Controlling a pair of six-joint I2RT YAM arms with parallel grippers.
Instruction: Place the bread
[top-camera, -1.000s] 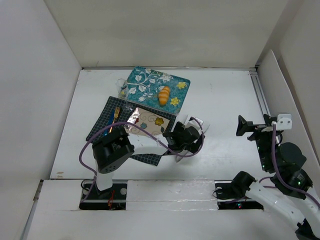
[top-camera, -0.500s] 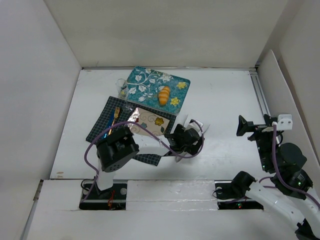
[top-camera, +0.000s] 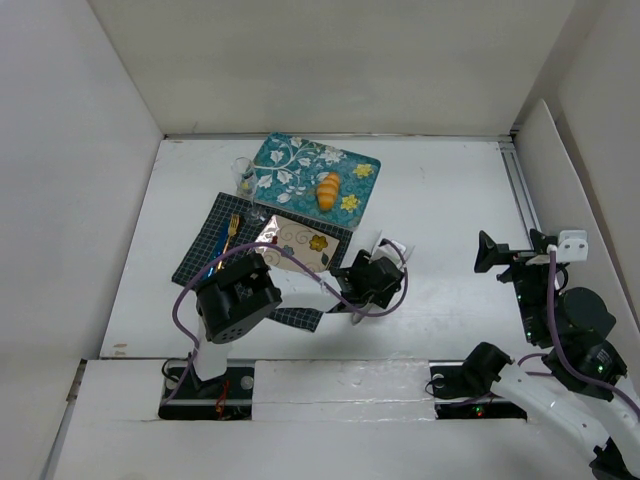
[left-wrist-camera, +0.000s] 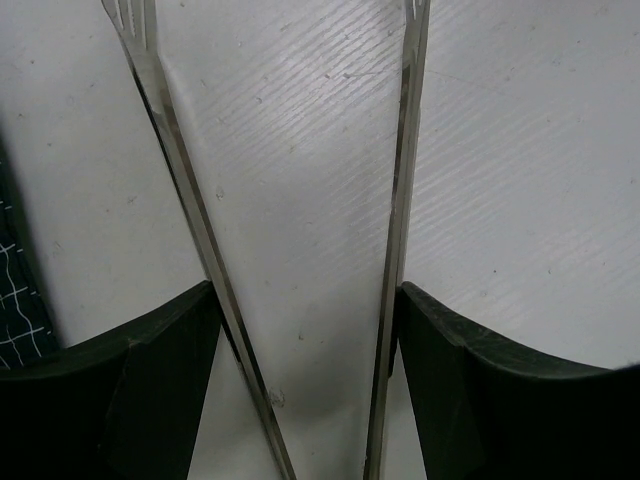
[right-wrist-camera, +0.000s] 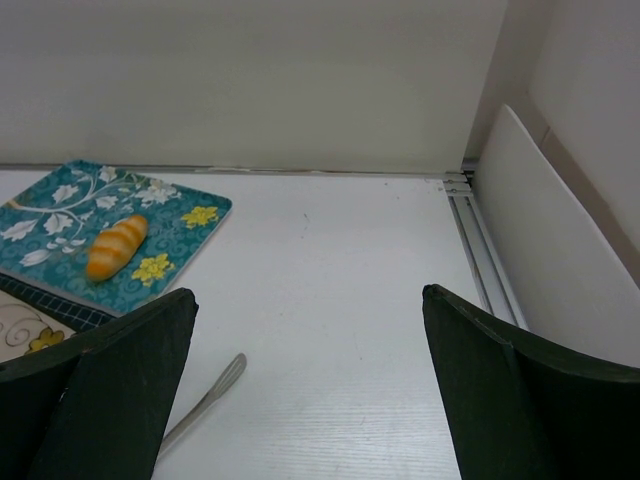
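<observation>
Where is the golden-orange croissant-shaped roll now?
In the top view the golden-orange roll lies on the teal floral tray, far side, left of centre, beyond the dark grid mat.

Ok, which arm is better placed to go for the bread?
Left, probably: the left end effector, open and empty, is nearer the bread; the right end effector is clearly farther away.

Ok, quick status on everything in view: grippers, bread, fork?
Left gripper: open, empty, over the white table.
Right gripper: open, empty.
Bread: lying on the teal tray, clear of both grippers.
Fork: lying flat on the dark grid mat.
</observation>
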